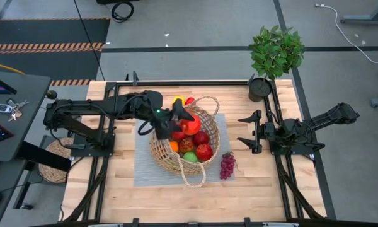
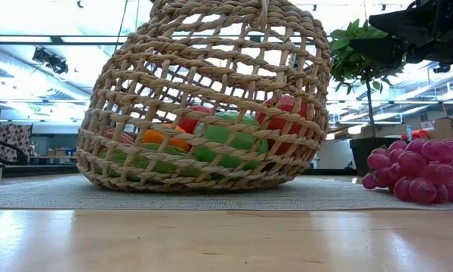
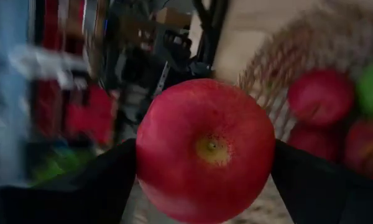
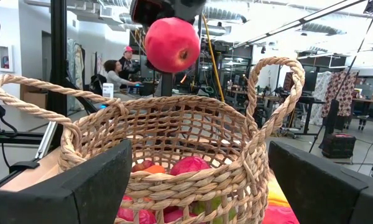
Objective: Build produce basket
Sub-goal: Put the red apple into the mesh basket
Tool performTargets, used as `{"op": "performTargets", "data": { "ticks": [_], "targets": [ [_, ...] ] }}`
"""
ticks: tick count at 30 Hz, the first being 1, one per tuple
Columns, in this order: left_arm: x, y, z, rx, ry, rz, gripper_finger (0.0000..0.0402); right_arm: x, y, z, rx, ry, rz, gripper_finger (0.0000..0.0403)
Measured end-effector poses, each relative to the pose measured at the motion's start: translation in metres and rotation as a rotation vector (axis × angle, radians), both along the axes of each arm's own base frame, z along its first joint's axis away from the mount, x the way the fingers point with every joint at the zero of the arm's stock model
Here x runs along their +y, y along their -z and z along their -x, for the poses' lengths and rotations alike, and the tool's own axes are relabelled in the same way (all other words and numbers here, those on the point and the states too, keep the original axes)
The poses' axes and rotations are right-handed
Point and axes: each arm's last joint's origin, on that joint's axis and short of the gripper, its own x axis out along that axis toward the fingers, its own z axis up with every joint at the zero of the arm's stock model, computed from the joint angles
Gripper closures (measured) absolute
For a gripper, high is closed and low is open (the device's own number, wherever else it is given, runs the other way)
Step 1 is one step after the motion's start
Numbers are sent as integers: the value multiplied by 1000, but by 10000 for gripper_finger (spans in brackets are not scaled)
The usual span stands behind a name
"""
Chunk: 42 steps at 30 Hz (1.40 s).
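The wicker basket (image 1: 186, 142) stands on a grey cloth mat (image 1: 145, 170) mid-table, with several toy fruits inside: red apples (image 1: 203, 151), a green apple (image 1: 190, 157) and an orange piece (image 1: 174, 146). My left gripper (image 1: 183, 120) is shut on a red apple (image 4: 171, 45) above the basket's far middle part. Purple grapes (image 1: 227, 165) lie on the mat's right edge, beside the basket. My right gripper (image 1: 249, 132) is open and empty, right of the basket and facing it. My left gripper pinches the red apple by two opposite sides (image 3: 143, 155) between its two fingers (image 3: 105, 180), the stem dimple turned toward the wrist camera. The fingers come from the left, pointing more sideways than down. The apple hangs clear above the basket's opening (image 4: 174, 106).
A potted green plant (image 1: 274, 53) stands at the table's far right corner. A yellow piece (image 1: 178, 99) and a red piece (image 1: 189, 100) lie just past the basket's far rim. The basket's looped handles (image 4: 270, 81) rise above its rim. Bare wood lies at the near edge.
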Motion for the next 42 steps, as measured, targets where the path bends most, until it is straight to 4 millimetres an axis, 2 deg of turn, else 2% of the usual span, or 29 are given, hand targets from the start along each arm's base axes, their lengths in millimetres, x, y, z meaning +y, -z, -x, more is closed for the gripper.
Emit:
{"op": "performTargets", "data": {
  "ticks": [10,29,36,42],
  "targets": [
    [0,0,0,62,-396,866,51,0,0,0,0,0,0,23],
    [0,0,0,157,-1005,2196,51,0,0,0,0,0,0,23],
    [0,0,0,179,-1158,2529,51,0,0,0,0,0,0,23],
    [0,0,0,185,-1199,2620,51,0,0,0,0,0,0,23]
  ]
}}
